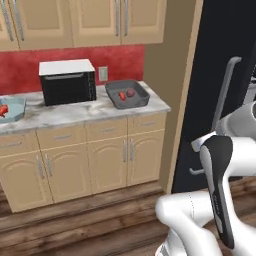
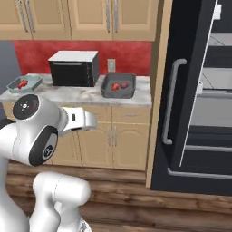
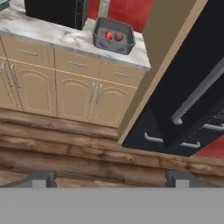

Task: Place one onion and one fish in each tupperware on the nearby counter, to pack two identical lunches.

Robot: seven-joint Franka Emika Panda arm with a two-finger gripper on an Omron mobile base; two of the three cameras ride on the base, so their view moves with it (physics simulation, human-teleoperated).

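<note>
While the dark grey tupperware [image 1: 127, 94] sits just right of the microwave [image 1: 67, 81] on the marble tabletop [image 1: 75, 111], it holds a purplish-red onion [image 1: 130, 92] and a small red-orange fish [image 1: 122, 95], the two lying close beside each other in its middle. Well to the left of the microwave, at the far end of the same tabletop, the pale blue-grey tupperware [image 1: 14, 109] carries a second fish [image 1: 3, 110]; from the right base view a red shape shows in it, but a second onion there cannot be made out.

The hand [image 3: 112, 177] is high over the floor, well apart from the microwave and both trays, with its two dark fingertips [image 3: 41, 178] standing far apart at the bottom of the hand view and nothing between them.

A wall outlet [image 1: 103, 73] sits on the red backsplash [image 1: 20, 70] just right of the microwave. Beige upper cabinets [image 1: 80, 20] hang above the microwave, and beige drawers and doors with silver handles [image 1: 85, 160] stand below the tabletop. Farther right, past a tan side panel, stands a black refrigerator [image 2: 190, 90] with a long grey handle. Wooden planks [image 3: 65, 144] make up the floor.
</note>
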